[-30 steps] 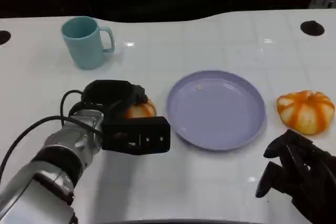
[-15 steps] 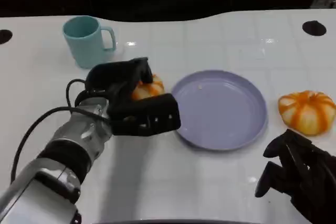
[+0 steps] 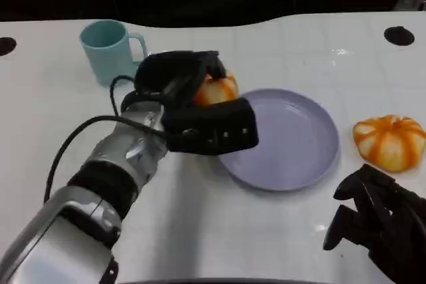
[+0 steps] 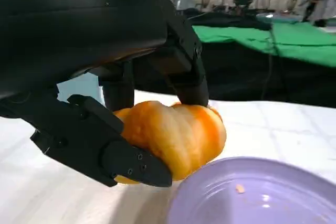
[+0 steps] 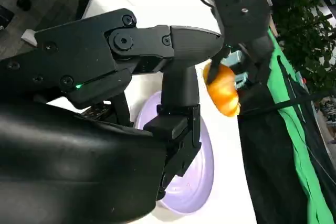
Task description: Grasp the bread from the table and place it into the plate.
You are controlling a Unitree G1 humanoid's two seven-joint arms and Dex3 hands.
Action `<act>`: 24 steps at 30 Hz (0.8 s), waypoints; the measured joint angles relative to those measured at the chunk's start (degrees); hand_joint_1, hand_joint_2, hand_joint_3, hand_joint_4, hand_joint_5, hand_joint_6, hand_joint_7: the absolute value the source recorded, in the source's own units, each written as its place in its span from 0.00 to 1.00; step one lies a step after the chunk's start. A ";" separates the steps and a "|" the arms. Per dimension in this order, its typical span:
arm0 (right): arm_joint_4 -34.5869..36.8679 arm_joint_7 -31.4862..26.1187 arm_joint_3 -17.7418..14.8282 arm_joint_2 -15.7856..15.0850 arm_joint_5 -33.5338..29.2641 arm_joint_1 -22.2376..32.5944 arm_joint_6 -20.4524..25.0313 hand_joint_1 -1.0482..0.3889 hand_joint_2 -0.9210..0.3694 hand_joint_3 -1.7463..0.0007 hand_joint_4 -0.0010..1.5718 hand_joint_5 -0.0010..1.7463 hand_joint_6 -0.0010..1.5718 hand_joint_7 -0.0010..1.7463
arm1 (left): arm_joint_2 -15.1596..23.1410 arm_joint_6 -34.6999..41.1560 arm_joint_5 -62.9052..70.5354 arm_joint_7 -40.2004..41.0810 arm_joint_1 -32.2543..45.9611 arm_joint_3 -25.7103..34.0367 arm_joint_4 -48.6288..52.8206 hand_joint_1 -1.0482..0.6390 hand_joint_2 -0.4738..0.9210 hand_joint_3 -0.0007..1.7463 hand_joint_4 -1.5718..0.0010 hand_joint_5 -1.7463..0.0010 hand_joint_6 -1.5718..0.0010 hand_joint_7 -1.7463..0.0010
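Nearest the robot, the right hand [image 3: 376,221] sits low at the table's [image 3: 279,244] near right edge, its fingers curled in on nothing. Beyond it and to its left, the left hand [image 3: 193,108] grips the bread [image 3: 216,89], fingers clamped around the orange roll and holding it above the table just at the left rim of the purple plate [image 3: 293,144]. Right of the plate lies a second orange bun [image 3: 388,141]. Farthest back, at the left, a teal mug [image 3: 106,48] stands upright
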 measured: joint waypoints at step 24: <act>-0.01 -0.28 0.65 0.06 -0.30 0.43 -0.24 0.41 0.00 0.79 0.41 1.00 0.32 0.92 | -10.98 -2.55 -0.95 -3.48 -5.99 -0.83 7.98 0.49 0.90 0.32 0.47 0.00 0.50 0.58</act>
